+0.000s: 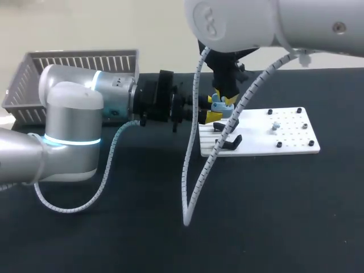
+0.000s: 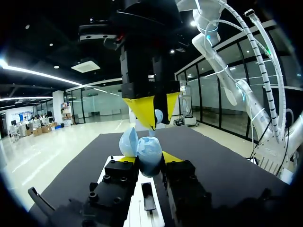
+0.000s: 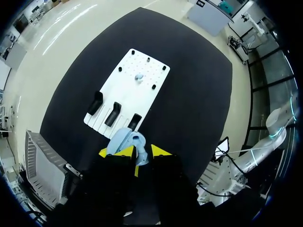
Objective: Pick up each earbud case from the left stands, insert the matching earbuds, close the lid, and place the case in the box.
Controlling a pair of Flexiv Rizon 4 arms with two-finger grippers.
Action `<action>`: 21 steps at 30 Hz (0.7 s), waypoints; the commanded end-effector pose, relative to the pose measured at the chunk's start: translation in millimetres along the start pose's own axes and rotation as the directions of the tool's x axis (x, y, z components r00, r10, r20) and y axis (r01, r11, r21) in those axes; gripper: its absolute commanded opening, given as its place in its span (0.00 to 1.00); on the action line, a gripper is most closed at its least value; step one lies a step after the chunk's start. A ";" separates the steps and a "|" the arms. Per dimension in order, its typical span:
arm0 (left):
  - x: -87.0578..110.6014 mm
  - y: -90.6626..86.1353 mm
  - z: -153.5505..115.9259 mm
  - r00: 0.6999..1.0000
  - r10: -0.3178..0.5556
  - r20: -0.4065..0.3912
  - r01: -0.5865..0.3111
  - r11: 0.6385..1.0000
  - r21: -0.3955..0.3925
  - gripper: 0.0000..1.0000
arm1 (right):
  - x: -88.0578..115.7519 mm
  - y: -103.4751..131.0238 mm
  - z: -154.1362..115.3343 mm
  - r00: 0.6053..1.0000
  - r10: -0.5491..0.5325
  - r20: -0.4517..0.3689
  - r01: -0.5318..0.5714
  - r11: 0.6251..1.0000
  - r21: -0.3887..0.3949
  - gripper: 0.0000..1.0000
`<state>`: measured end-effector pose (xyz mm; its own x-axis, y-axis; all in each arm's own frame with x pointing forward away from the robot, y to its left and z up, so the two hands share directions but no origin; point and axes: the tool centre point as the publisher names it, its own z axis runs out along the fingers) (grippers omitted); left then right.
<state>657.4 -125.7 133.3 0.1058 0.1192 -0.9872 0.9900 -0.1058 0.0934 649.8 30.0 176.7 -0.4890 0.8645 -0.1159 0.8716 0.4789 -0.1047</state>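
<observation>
I've got L jaws clamped on the light-blue earbud case [image 2: 150, 158], lid open, held above the stand end of the white plate [image 1: 290, 136]. R jaws directly over it, pinching a blue earbud [image 2: 158, 116] right at the case's mouth. Grey box [image 1: 34, 74] at worktop's [image 1: 273, 216] back-left edge, well apart.

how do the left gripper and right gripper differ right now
The left gripper lies level, coming in from the side; the right gripper points straight down from above. The left gripper is shut on the open light blue case; the right gripper is shut on a small earbud just above it. Both have yellow tips and meet over the white board.
</observation>
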 end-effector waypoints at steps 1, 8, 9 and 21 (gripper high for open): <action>0.8 -1.0 0.0 1.000 0.003 0.003 -0.003 1.000 -0.004 0.00 | -0.4 0.7 -0.1 1.000 0.001 -0.002 -0.001 1.000 -0.008 0.00; 0.8 -1.0 0.0 1.000 0.003 0.003 -0.003 1.000 -0.004 0.00 | -3.4 3.0 5.9 1.000 0.007 -0.011 -0.007 1.000 0.000 0.00; 0.8 -1.0 0.0 1.000 0.003 0.003 -0.003 1.000 -0.004 0.00 | -3.5 3.1 6.1 1.000 0.008 -0.012 -0.008 1.000 0.001 0.00; 0.8 -1.0 0.0 1.000 0.003 0.003 -0.003 1.000 -0.004 0.00 | -7.1 5.4 7.9 1.000 0.020 -0.015 -0.020 1.000 -0.003 0.00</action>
<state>657.6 -125.5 133.3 0.1058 0.1193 -0.9872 0.9900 -0.1055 0.0934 657.0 25.6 170.1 -0.4724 0.8752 -0.1043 0.8805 0.4632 -0.1010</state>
